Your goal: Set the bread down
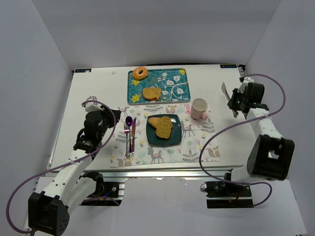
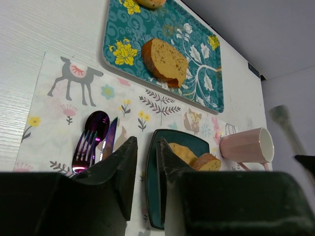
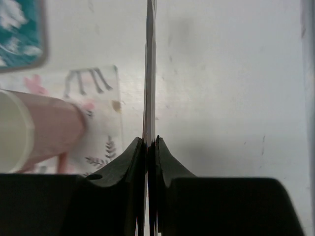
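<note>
A brown bread slice lies on the teal floral tray; it also shows in the left wrist view. Two more bread pieces lie on the dark teal plate on the placemat, also in the left wrist view. My left gripper hovers left of the plate beside the cutlery; its jaws stand a little apart and empty. My right gripper is at the far right, shut on a pair of thin metal tongs that points away from it.
A bagel sits at the tray's back left. A pink mug stands right of the plate, near the tongs. A purple fork, knife and spoon lie left of the plate. White walls enclose the table.
</note>
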`<action>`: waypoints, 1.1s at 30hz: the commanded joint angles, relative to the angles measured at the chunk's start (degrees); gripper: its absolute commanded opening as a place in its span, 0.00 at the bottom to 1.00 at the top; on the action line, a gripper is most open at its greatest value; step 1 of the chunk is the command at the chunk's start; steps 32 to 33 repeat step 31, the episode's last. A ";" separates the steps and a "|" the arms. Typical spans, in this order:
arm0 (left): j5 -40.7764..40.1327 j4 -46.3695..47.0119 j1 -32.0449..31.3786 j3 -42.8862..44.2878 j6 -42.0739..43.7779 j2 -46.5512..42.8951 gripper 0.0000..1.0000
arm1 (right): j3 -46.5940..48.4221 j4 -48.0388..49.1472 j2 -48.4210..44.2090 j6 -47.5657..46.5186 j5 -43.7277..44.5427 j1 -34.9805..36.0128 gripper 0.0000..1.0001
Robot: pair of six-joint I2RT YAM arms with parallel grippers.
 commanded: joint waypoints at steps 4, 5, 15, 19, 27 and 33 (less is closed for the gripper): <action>1.25 1.57 0.28 1.07 0.31 0.77 0.44 | -7.55 10.13 7.83 -1.90 0.90 -2.05 0.00; 1.25 1.22 0.28 1.25 0.48 0.95 0.45 | -8.17 10.84 9.14 -2.17 1.08 -2.05 0.00; 0.73 2.10 0.28 1.16 -0.39 1.56 0.55 | -7.74 4.88 15.30 -7.26 -1.73 -4.07 0.67; 0.73 1.75 0.28 1.95 0.13 2.44 0.55 | -5.11 1.63 15.66 -8.06 -3.05 -6.18 0.89; 1.69 2.97 0.28 2.83 0.40 4.72 0.43 | 6.20 -4.70 10.66 -11.39 1.68 -5.39 0.89; 3.89 4.29 0.28 3.62 0.31 6.66 0.20 | 11.59 -5.50 8.19 -12.71 0.91 -3.46 0.90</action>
